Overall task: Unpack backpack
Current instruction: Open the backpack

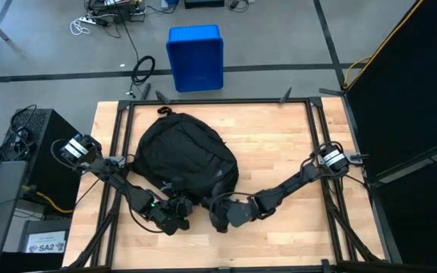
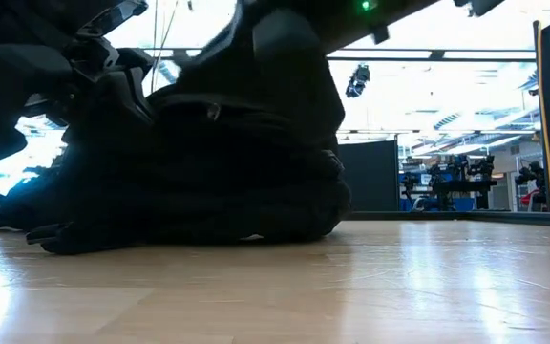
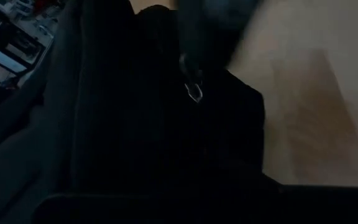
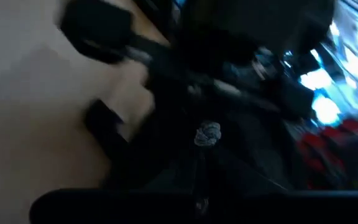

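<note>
**High view first: both arms crowd the near edge of the backpack**

High view: the backpack lies flat on the wooden table, its rounded top and carry loop pointing to the far edge and its bottom end facing the arms. The left gripper sits at the near-left corner of the backpack, touching or nearly touching the fabric. The right gripper sits at the near-right corner, just beside the other. Both jaws are closed; from above it is not clear whether either pinches fabric or a zipper pull. Judging by the task, both arms meet here because the zipper or opening lies at this end, one to steady the bag and one to pull. A blue bin stands on the floor beyond the backpack's far end, well apart from it.

Low view: the backpack fills the left and middle as a slumped dark mound resting on the table. Arm parts hang over it from above; no fingertips can be picked out.

Left wrist view: dark fabric of the backpack fills most of the frame, with a small metal zipper pull lying on it. The camera is pressed close, which fits a gripper working at the zipper.

Right wrist view: blurred; the backpack and a small pale knot or cord end show, with the table alongside.
</note>
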`<state>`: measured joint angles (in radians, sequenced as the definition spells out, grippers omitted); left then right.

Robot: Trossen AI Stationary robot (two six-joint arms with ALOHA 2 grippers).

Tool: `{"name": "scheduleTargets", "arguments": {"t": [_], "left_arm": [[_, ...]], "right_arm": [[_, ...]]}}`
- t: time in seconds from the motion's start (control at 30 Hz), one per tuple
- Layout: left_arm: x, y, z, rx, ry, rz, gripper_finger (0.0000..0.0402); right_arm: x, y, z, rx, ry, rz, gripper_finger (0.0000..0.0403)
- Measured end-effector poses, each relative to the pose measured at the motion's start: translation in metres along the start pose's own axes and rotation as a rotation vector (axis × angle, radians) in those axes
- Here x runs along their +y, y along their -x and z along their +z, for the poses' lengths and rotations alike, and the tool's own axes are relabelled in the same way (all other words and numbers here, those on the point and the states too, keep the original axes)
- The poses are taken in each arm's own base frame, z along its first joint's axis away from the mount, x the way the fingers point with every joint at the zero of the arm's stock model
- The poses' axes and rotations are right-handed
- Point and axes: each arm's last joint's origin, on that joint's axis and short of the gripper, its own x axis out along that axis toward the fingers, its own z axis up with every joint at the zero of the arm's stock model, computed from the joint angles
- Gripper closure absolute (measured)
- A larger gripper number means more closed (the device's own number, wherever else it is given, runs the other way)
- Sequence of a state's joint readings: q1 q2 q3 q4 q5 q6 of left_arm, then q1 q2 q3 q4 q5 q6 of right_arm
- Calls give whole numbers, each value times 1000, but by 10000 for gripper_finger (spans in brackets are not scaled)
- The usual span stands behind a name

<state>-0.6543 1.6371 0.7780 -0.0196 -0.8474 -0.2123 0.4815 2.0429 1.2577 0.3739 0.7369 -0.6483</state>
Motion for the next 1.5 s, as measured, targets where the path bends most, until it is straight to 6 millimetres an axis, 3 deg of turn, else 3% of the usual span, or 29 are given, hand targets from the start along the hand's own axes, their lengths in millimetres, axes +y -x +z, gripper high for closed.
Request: {"name": "scheduleTargets", "arguments": {"t": [0.43,0.7,0.87,1.13,1.5], "left_arm": [[-5,5,-1,-5,-16,-34,402],[-11,11,-2,-12,-54,-75,402],[-12,12,-2,-16,-51,-76,402],[-8,8,0,-19,-30,-56,402],[-4,2,3,-25,-2,-38,402]], "right_arm": [[7,42,-5,287,59,-171,403],[0,58,-27,432,-46,-161,403],[-2,55,-33,459,-185,-94,403],[3,44,-23,384,-451,305,397],[-8,29,-28,392,-637,320,300]]}}
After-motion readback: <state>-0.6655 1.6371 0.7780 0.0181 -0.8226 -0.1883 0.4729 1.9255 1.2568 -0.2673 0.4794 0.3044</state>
